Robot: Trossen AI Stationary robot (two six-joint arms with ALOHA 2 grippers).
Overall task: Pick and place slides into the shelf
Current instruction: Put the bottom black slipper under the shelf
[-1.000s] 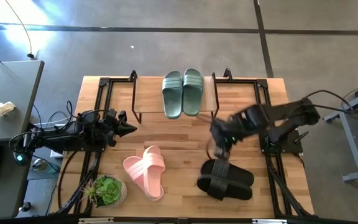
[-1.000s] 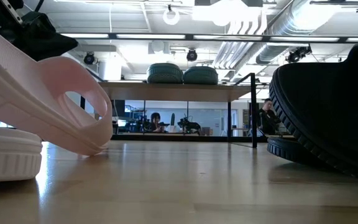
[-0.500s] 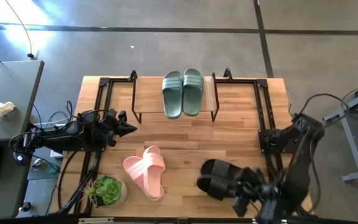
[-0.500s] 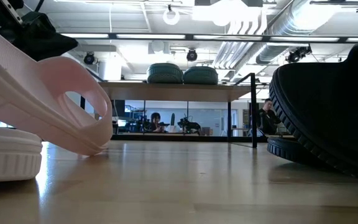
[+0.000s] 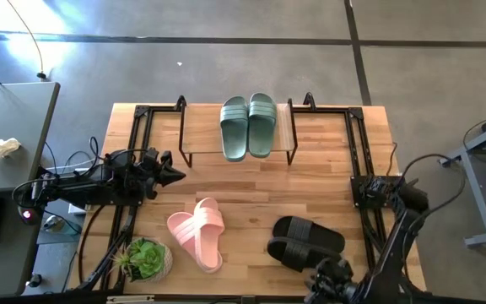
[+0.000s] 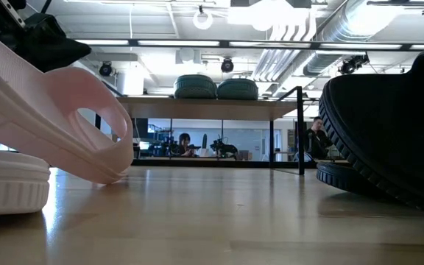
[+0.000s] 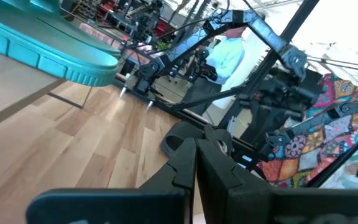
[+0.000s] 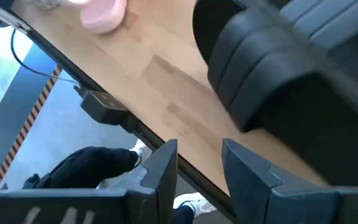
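- the right claw point(image 5: 326, 285) hangs at the near edge of the bench point(image 5: 251, 181), just beside the black slides point(image 5: 305, 243), which lie on the bench's near right part; its own view shows the two fingers point(image 8: 162, 167) standing apart with nothing between them, and a black slide point(image 8: 291, 81) close ahead of them.
- the left claw point(image 5: 175, 175) waits at the left side of the bench, fingers pressed together and holding nothing; it is well apart from every slide, with the pink slides point(image 5: 198, 234) the nearest to it.
- the green slides point(image 5: 248, 124) sit side by side on the shelf point(image 5: 201, 127) at the far middle of the bench; in the low view they show on the shelf top point(image 6: 216, 87).
- against a second ago, the right arm has swung from the middle of the bench, between the shelf and the black slides, round to the near right edge; half a second ago it was already low by the black slides, and now it is nearer the edge again. the left arm and all the slides have not moved.
- count: three pairs of slides, one green, one pink, one black; the pink pair is stacked and tilted, one resting on the other. one shelf. one small potted plant point(image 5: 146, 258) at the near left corner. two claws.
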